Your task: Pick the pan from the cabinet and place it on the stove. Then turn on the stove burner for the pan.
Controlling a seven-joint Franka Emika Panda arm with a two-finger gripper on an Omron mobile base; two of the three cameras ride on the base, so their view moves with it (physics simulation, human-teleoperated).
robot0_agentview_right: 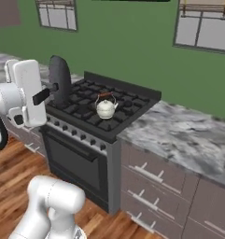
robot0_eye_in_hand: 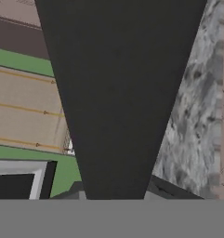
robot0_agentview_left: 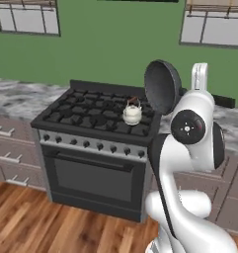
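The dark grey pan (robot0_agentview_left: 162,86) hangs on edge in the air in front of the black stove (robot0_agentview_left: 91,116). Its round face is turned sideways and it touches no grate. In the right base view the pan (robot0_agentview_right: 59,78) stands upright, and its thin handle (robot0_agentview_right: 43,95) runs back into my gripper (robot0_agentview_right: 38,97), which is shut on it. The handle (robot0_eye_in_hand: 118,102) is the wide dark wedge down the middle of the hand view. Black burner rings (robot0_agentview_left: 81,106) lie under the iron grates, with a row of knobs (robot0_agentview_left: 91,145) along the front. A mauve-brown corner of the cabinet (robot0_agentview_right: 4,11) shows at the top left.
A small white kettle (robot0_agentview_left: 132,113) with a brown handle stands on the stove's front right burner, also seen as the kettle (robot0_agentview_right: 106,108) in the right base view. Grey marble counter (robot0_agentview_right: 188,130) runs on both sides of the stove, over drawer units (robot0_agentview_right: 151,182). Windows sit in the green wall behind.
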